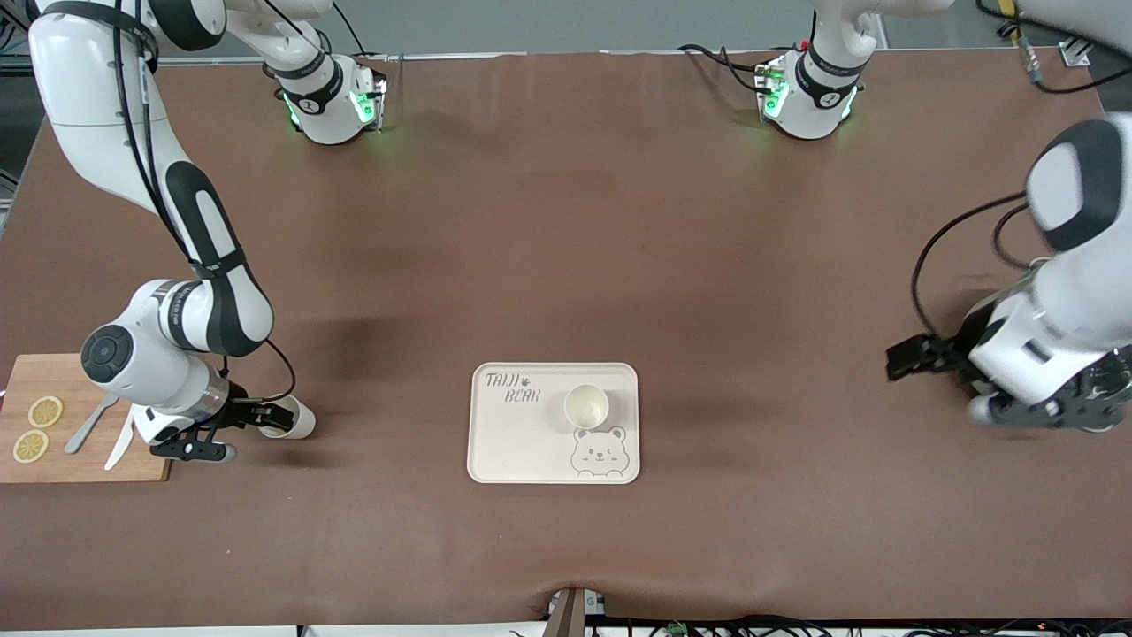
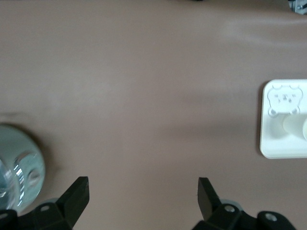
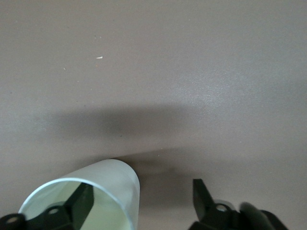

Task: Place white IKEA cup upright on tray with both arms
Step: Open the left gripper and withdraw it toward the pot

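A white cup [image 1: 297, 418] lies on its side on the brown table, between the cutting board and the tray, mouth toward my right gripper [image 1: 263, 417]. That gripper is low at the cup's mouth and open. In the right wrist view one finger [image 3: 79, 203] is inside the cup [image 3: 112, 179], the other [image 3: 204, 199] stands well clear outside the wall. A second white cup [image 1: 586, 405] stands upright on the cream tray [image 1: 517, 442]. My left gripper [image 1: 904, 360] hangs open over bare table at the left arm's end, its fingers [image 2: 79, 191] empty; the tray [image 2: 278, 143] shows off to one side.
A wooden cutting board [image 1: 88, 464] lies at the right arm's end of the table, just beside my right gripper, with two lemon slices [image 1: 44, 411], a grey knife and a white knife [image 1: 119, 442] on it.
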Robot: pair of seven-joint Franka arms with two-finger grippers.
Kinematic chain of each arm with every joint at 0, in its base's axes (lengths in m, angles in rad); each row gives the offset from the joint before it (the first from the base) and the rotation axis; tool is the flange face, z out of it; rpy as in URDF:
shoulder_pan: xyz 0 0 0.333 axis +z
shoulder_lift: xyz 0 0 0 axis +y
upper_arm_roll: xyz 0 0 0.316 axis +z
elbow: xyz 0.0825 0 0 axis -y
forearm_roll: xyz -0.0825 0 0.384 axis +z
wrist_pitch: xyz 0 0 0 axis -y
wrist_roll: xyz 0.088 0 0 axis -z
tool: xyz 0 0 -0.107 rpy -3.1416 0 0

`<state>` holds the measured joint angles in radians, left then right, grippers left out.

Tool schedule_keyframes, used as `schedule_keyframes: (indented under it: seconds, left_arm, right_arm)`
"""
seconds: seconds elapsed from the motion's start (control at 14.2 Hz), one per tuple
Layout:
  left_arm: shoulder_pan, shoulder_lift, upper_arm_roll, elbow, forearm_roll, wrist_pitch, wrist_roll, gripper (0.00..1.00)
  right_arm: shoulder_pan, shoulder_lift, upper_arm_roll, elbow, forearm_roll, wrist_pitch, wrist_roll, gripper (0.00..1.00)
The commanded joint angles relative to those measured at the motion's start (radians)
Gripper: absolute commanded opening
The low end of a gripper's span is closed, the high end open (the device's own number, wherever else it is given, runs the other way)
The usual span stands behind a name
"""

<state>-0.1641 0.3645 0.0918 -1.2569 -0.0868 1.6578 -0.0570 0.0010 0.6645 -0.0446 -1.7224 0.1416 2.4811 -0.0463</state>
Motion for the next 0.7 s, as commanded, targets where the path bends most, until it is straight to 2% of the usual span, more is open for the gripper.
schedule_keyframes:
  seconds: [0.0,0.07,0.14,0.21,0.42,0.63]
  left_arm:
    - [0.009,-0.074,-0.007,-0.051,0.013,-0.049,0.020,1.00]
    - [0.009,-0.094,-0.009,-0.056,0.013,-0.064,0.022,1.00]
    - [0.009,-0.110,-0.018,-0.059,0.013,-0.088,0.022,1.00]
    - [0.011,-0.128,-0.032,-0.067,0.018,-0.114,0.028,1.00]
    - [0.053,-0.191,-0.090,-0.122,0.051,-0.121,0.062,1.00]
    - [0.067,-0.211,-0.118,-0.124,0.079,-0.125,0.062,1.00]
  right_arm:
    - [-0.002,0.003,0.000,0.006,0.015,0.004,-0.009,0.37]
    - [-0.002,0.003,0.000,0.006,0.015,0.002,-0.007,0.25]
    - [-0.002,0.003,0.000,0.006,0.015,-0.002,-0.007,0.20]
    - [-0.002,0.003,0.000,0.007,0.015,-0.004,-0.007,0.19]
    - [-0.004,0.001,0.000,0.007,0.015,-0.008,-0.007,0.00]
    - [-0.004,0.000,0.000,0.009,0.015,-0.008,-0.007,0.00]
